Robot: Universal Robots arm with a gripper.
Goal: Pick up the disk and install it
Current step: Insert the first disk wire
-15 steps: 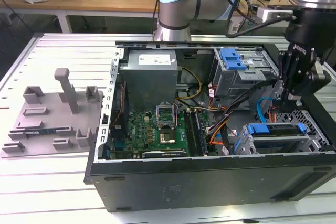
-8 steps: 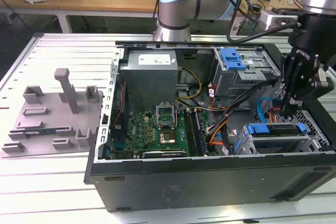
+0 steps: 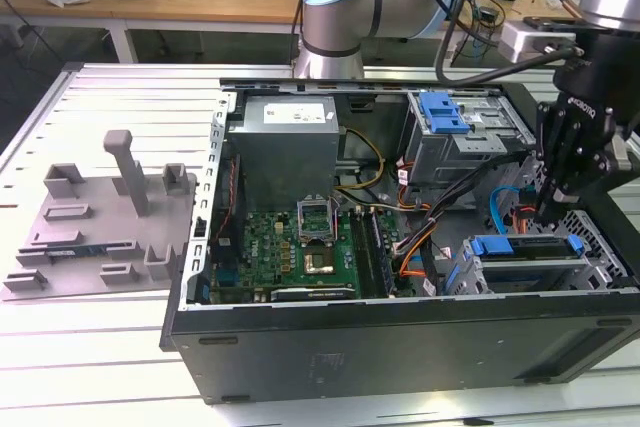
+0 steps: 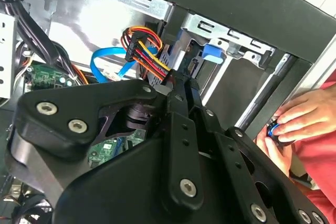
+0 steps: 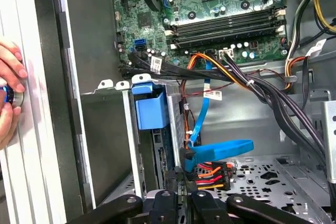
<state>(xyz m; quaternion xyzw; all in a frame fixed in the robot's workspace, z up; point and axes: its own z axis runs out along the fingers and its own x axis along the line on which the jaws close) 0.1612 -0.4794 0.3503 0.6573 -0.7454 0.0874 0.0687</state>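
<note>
In the computer case (image 3: 400, 347), one disk (image 3: 522, 257) sits by one claw (image 3: 548, 209), pressed together.

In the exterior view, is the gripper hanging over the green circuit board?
No, the gripper is over the blue-framed drive bay at the exterior view's right end of the case, well apart from the green circuit board.

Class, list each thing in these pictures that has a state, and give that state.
computer case, lying flat, side open.
disk, slotted into the drive cage.
gripper, shut, tip beside the disk.
blue data cable, running toward the disk; plugged or not, cannot tell.
hand, pinching a small blue thing by the case.
</note>
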